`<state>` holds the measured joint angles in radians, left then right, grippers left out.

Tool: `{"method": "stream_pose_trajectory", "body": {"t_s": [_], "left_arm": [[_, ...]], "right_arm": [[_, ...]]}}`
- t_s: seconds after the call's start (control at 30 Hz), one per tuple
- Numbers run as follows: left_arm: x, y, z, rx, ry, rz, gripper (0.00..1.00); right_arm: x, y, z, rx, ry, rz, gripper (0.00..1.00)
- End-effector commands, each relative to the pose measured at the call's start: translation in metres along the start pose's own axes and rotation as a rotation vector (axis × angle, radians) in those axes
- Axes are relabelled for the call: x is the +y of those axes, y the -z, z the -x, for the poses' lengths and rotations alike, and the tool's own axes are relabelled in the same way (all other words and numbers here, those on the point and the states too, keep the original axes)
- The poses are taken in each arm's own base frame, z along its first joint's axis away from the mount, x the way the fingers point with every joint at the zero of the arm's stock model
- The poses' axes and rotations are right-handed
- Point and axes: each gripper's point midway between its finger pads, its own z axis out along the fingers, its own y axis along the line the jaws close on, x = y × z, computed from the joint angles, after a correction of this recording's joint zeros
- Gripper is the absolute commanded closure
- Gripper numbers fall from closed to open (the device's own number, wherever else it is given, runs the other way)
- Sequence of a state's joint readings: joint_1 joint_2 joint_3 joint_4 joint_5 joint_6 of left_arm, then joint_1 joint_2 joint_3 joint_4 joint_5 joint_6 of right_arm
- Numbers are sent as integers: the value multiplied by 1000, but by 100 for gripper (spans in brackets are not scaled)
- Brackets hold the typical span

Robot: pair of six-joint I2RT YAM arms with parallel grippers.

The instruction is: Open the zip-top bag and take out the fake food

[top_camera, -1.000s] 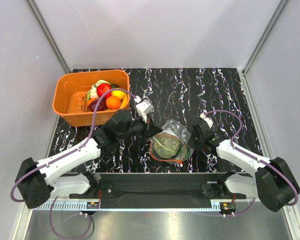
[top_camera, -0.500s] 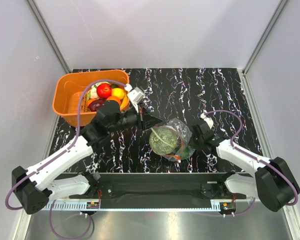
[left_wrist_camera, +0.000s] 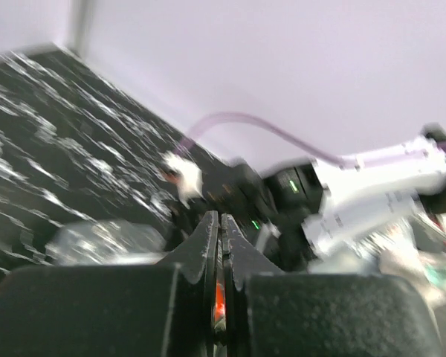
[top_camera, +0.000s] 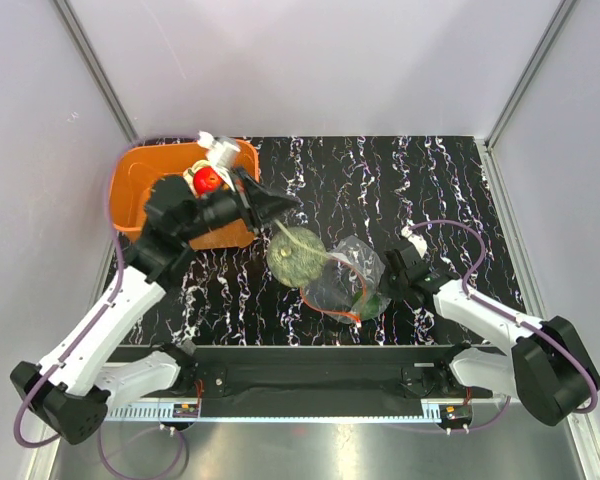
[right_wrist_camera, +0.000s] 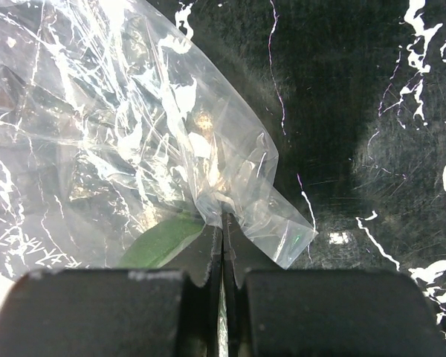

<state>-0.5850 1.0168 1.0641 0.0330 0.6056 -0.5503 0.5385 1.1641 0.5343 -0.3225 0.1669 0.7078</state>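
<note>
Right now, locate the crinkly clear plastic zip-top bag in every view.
Top external: crinkly clear plastic zip-top bag lies centre-right on the table, right gripper at its edge.
Left wrist: blurred clear patch, lower left, probably it.
Right wrist: fills the left half, pinched.
Shared landmark: black marbled tabletop.

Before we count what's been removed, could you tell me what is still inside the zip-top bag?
Inside the zip-top bag, only a green leafy piece shows; crinkled plastic hides anything else.
</note>
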Motion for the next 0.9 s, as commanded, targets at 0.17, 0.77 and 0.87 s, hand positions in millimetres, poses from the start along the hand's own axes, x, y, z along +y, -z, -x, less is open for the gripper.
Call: {"method": "stream_pose_trajectory", "body": {"t_s": [0.17, 0.77, 0.87], "left_arm": [[52, 39, 127, -247, -144, 230, 100], [285, 221, 212, -502, -209, 1196, 100], [307, 244, 203, -473, -197, 1287, 100]], "right_arm": [[5, 5, 13, -43, 8, 15, 100], [10, 7, 13, -38, 18, 45, 100], [10, 7, 11, -33, 21, 48, 100]]}}
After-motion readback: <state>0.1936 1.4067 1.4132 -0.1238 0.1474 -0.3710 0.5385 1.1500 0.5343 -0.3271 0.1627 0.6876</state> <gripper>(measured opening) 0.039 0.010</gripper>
